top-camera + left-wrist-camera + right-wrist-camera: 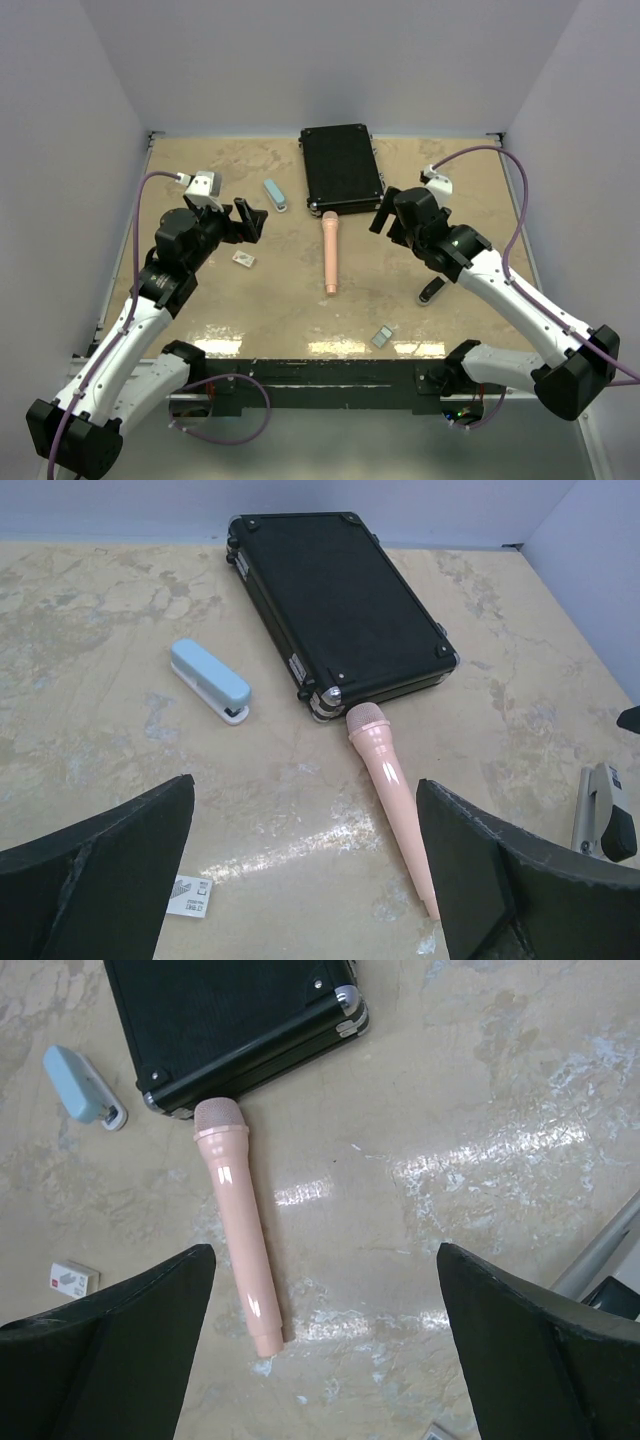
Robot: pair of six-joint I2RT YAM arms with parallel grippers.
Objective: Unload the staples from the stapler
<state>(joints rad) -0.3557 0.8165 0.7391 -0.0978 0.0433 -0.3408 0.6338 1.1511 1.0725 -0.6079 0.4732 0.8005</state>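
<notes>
Resting on open tabletop (290,305), the stapler (275,195) lies near the case (342,170).

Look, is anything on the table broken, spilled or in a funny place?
Nothing looks broken or spilled. The stapler lies flat and shut, left of the black case. One small oddity: grey staples lie loose by the table's near edge, far from the stapler.

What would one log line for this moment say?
stapler: closed, flat on table, untouched | left gripper: open, empty, apart from stapler | right gripper: open, empty, facing pink microphone
</notes>
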